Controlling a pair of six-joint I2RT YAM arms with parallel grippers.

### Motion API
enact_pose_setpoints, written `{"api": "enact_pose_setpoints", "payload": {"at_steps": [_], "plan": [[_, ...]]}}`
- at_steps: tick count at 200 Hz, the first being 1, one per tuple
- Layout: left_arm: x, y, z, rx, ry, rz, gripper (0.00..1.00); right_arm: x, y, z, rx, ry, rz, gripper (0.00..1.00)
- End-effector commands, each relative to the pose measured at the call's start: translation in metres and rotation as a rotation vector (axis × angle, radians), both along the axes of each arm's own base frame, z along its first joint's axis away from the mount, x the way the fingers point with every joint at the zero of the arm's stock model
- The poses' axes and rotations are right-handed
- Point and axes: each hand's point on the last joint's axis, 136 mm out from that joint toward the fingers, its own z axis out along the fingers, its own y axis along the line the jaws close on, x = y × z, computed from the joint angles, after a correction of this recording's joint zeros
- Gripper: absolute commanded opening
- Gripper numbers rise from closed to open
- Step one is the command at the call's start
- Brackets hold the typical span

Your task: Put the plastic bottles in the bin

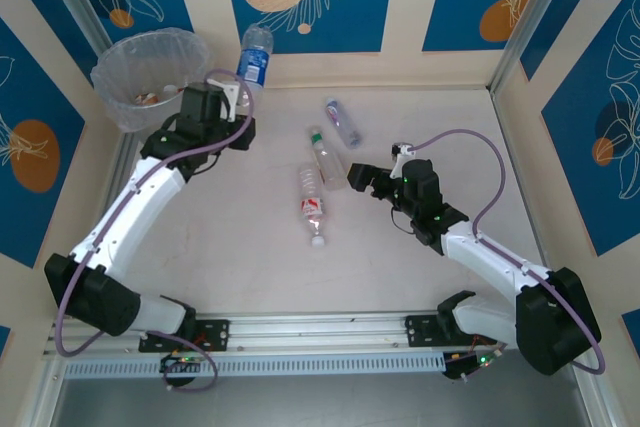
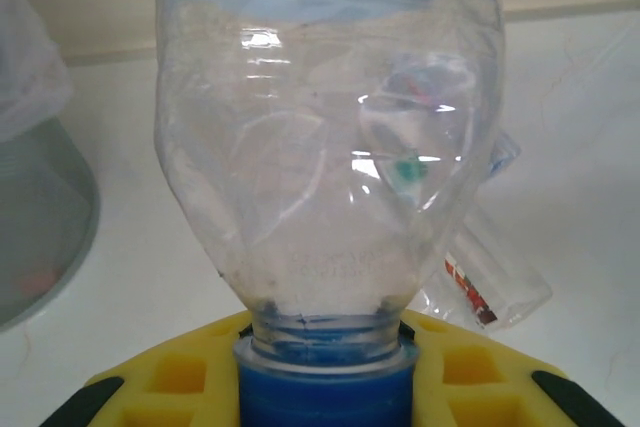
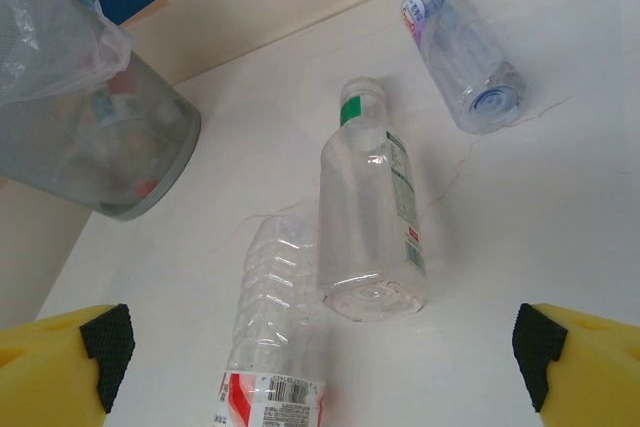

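At the upper left of the top view, just right of the bin [image 1: 112,82], the left fingers [image 2: 480,387] pinch a blue-labelled bottle [image 1: 255,55] by its capped neck, while mid-frame the right fingers [image 3: 60,357] hang spread near the red-labelled bottle [image 1: 313,205], green-necked bottle [image 1: 325,159] and far bottle [image 1: 342,122] lying on the tabletop [image 1: 250,247].

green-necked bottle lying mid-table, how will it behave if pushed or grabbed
The green-necked bottle looks empty and see-through, so probably very light and thin-walled; a firm squeeze may dent it. It lies on its side on the smooth table, so a nudge would likely roll it, though the red-label bottle beside its base might check that.
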Motion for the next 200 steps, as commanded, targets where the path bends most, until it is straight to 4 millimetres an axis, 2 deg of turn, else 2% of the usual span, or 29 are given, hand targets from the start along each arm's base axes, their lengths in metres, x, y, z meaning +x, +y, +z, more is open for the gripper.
{"api": "enact_pose_setpoints", "payload": {"at_steps": [1, 43, 107, 140, 170, 200], "plan": [[-0.005, 0.013, 0.016, -0.038, 0.006, 0.028, 0.0, 0.004, -0.001, 0.013, 0.013, -0.027, -0.024, 1.0], [0.0, 0.057, 0.035, -0.15, 0.024, 0.203, 0.0, 0.003, -0.002, 0.013, 0.007, -0.026, -0.028, 1.0], [0.008, 0.106, 0.066, -0.211, -0.023, 0.408, 0.0, 0.006, -0.002, 0.017, 0.007, -0.032, -0.033, 1.0], [0.02, 0.11, 0.071, -0.358, -0.031, 0.493, 0.0, 0.007, -0.001, 0.018, 0.01, -0.029, -0.03, 1.0], [0.026, 0.125, 0.071, -0.484, 0.001, 0.643, 0.0, 0.007, -0.001, 0.02, 0.006, -0.032, -0.028, 1.0], [0.037, 0.125, 0.07, -0.653, 0.045, 0.708, 0.0, 0.005, -0.004, 0.018, -0.002, -0.029, -0.038, 1.0]]}}
